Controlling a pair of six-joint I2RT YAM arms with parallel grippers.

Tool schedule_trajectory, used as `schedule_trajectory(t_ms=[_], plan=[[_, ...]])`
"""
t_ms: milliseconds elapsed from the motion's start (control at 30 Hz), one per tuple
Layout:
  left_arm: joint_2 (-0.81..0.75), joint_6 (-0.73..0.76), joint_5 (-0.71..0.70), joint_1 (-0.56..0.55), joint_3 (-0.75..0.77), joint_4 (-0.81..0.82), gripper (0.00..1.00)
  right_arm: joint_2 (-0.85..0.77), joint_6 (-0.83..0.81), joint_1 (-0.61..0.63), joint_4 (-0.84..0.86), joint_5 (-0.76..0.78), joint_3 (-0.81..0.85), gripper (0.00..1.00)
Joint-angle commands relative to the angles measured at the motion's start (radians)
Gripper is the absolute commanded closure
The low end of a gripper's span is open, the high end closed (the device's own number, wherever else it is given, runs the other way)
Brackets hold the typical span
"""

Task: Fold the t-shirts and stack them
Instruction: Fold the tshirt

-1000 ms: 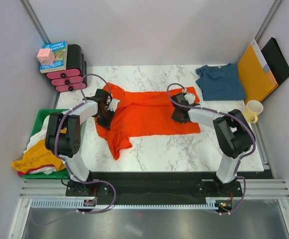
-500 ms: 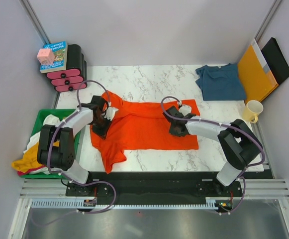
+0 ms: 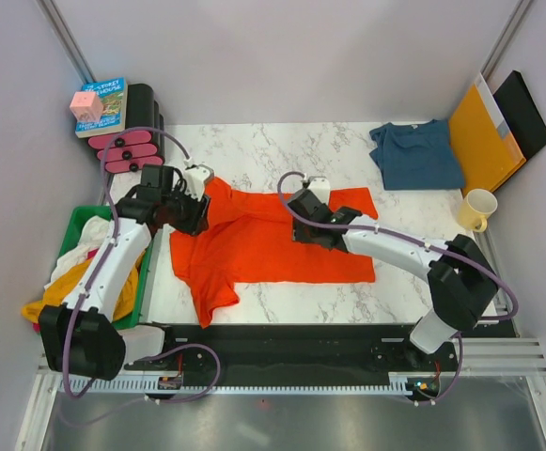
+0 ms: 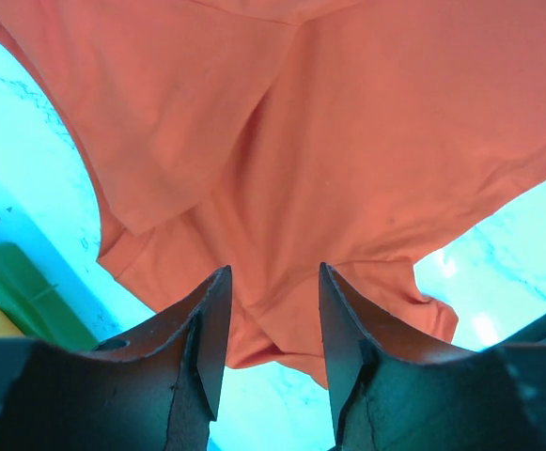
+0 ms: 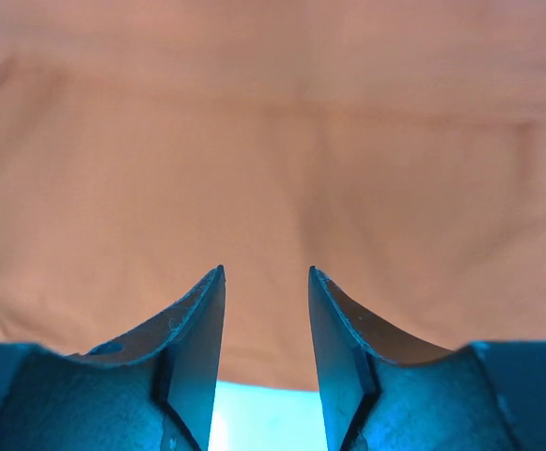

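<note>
Orange-red cotton: one orange-red t-shirt, lying opened out across the middle of the marble table, body running left to right and one sleeve trailing toward the near edge at the left.

Left gripper: hanging over the shirt's left shoulder area. Its jaws are standing partly open with nothing between them, and the cloth is showing below through the gap.

Right gripper: hovering over the upper middle of the shirt. Its jaws are likewise parted and gripping nothing, with only flat orange fabric beyond the tips.

Teal-blue t-shirt: lying folded flat at the far right corner, well apart from both arms and not yet handled.

Changes against the earlier views:
- A second ago the orange shirt was lying farther back on the table. It is now resting nearer the arms, having been drawn toward them.
- Over the last half second the cloth is barely shifting, while both arms are moving off their earlier spots. The left is rising up above the shirt, and the right is travelling left along the shirt.

Judgement: the drag-and-flatten step is looking finished and both claws appear to be letting go to reposition. Folding proper is not yet beginning, and stacking with the teal shirt is still waiting.
</note>
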Motion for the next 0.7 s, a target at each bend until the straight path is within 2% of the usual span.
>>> schedule_trajectory(t_ms=[0,167,433,500,667], plan=[[-0.082,0.001,0.038,0.003,-0.082,-0.011,0.53,-0.012,-0.026,0.127,-0.008,0.041,-0.077,0.53],[-0.158,0.002,0.100,0.006,-0.134,-0.035,0.54,0.042,0.030,0.199,0.011,0.086,-0.114,0.56],[-0.136,0.068,0.176,0.006,-0.070,-0.201,0.56,0.134,0.022,0.230,0.023,0.090,-0.003,0.59],[-0.144,0.090,0.167,0.006,-0.056,-0.242,0.56,0.142,0.005,0.253,0.028,0.089,0.028,0.59],[-0.138,0.085,0.087,0.006,-0.070,-0.227,0.57,0.169,-0.012,0.276,0.031,0.133,0.048,0.58]])
